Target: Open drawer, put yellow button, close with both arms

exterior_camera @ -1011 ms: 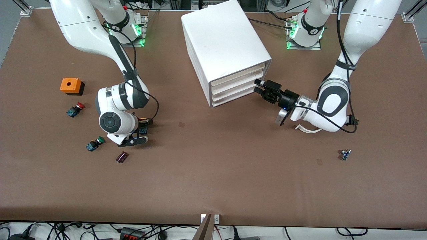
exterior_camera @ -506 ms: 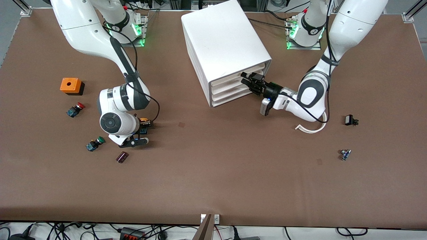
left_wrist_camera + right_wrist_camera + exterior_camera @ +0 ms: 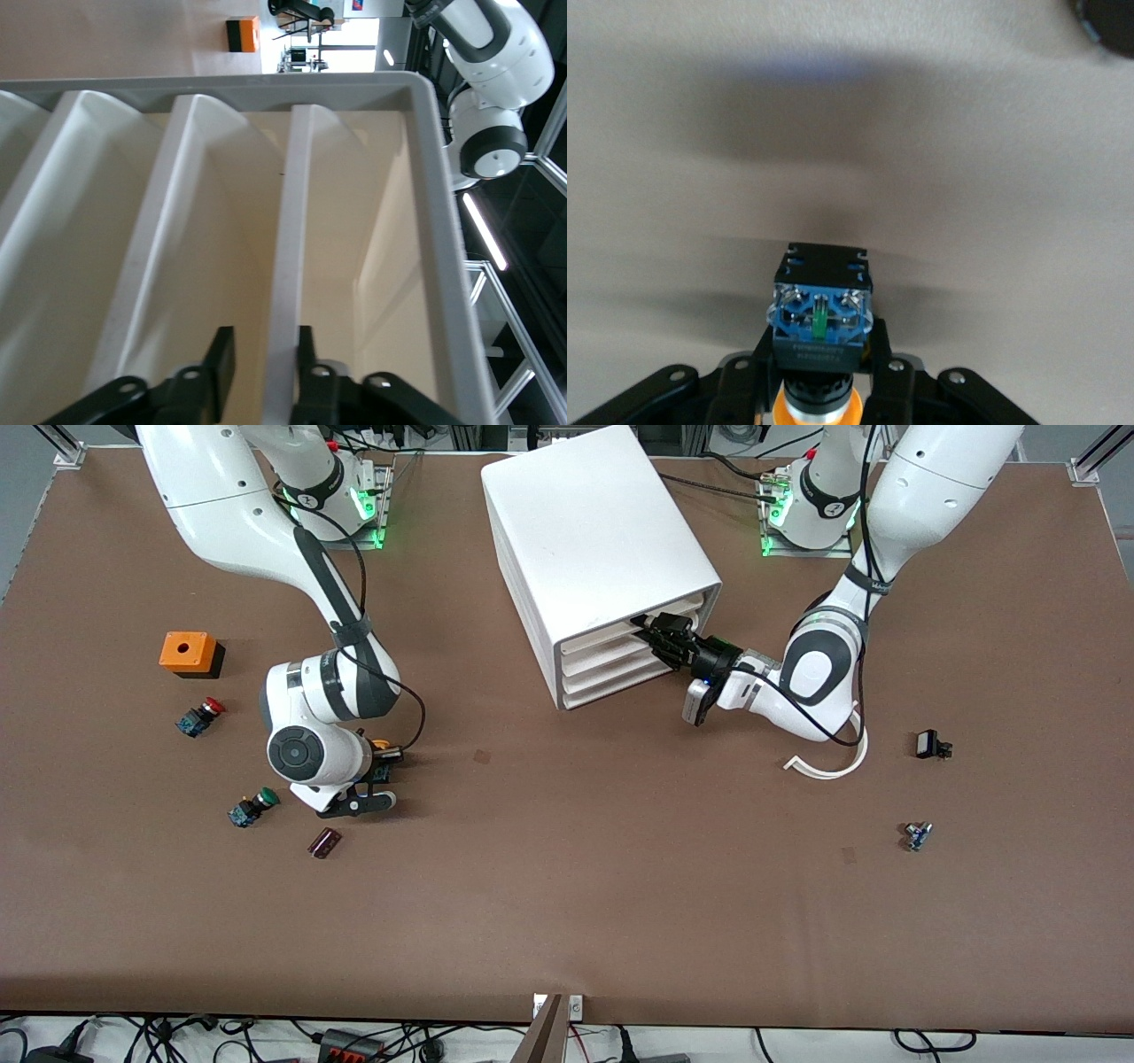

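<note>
The white cabinet point(image 3: 594, 531) stands at the middle of the table near the robots' bases. My left gripper point(image 3: 651, 634) is at the front of the uppermost drawer point(image 3: 611, 635). In the left wrist view the gripper point(image 3: 263, 356) is open and straddles the drawer's front lip point(image 3: 288, 266), with one finger point(image 3: 305, 354) against it and the other apart from it. The drawer is pushed in. My right gripper point(image 3: 379, 775) is low over the table toward the right arm's end. It is shut on the yellow button point(image 3: 381, 746), whose black and blue body point(image 3: 821, 310) sits between the fingers point(image 3: 879, 354).
A red-capped button point(image 3: 202, 716), a green-capped button point(image 3: 252, 806), an orange box point(image 3: 188, 653) and a small dark part point(image 3: 324, 842) lie around the right gripper. A white curved strip point(image 3: 828, 766), a black part point(image 3: 930, 744) and a small blue part point(image 3: 917, 834) lie toward the left arm's end.
My left gripper has moved in from in front of the cabinet onto the uppermost drawer's lip, and its arm has swung clear of the black part. The right gripper has barely moved.
</note>
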Controlling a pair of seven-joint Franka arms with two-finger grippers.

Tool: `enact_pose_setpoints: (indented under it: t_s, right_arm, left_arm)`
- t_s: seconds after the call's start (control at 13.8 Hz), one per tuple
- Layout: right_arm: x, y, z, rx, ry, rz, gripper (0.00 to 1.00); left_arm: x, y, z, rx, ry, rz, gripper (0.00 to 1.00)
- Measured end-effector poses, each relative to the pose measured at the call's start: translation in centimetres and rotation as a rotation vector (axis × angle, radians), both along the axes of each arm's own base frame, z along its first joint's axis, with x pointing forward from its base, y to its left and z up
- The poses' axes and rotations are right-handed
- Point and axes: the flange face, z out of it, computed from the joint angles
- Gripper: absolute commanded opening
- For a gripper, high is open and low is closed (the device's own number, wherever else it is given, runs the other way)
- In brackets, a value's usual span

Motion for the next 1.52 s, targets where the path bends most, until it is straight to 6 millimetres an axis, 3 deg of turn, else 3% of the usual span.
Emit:
enact_pose_setpoints:
  t_s: [0.14, 0.51, 0.65, 0.94, 1.37, 1.44, 1.52]
  right_arm:
    - [1.2, 0.4, 2.6, 0.013, -0.039, 0.002, 0.08]
    - [4.1, 2.0, 12.7, 0.037, -0.083, 0.013, 0.08]
    - [4.4, 2.7, 15.0, 0.048, -0.111, 0.022, 0.06]
    - [3.6, 5.8, 19.5, 0.075, -0.176, 0.069, 0.0]
    - [1.8, 12.9, 29.5, 0.131, -0.283, 0.169, 0.0]
    - [1.1, 14.6, 30.3, 0.139, -0.296, 0.168, 0.0]
    - [0.2, 16.6, 30.9, 0.146, -0.305, 0.164, 0.0]
  left_arm:
    - [0.1, 0.1, 0.5, -0.013, -0.004, -0.002, 0.02]
    - [0.6, 0.7, 0.6, -0.012, -0.011, 0.013, 0.02]
    - [1.6, 1.4, 0.8, -0.009, -0.025, 0.033, 0.03]
    - [4.9, 3.8, 0.2, -0.004, -0.049, 0.077, 0.03]
    - [9.1, 6.3, 0.8, 0.032, -0.126, 0.084, 0.08]
    - [9.4, 6.4, 0.8, 0.028, -0.126, 0.083, 0.39]
    - [9.5, 6.4, 0.7, 0.026, -0.126, 0.083, 0.99]
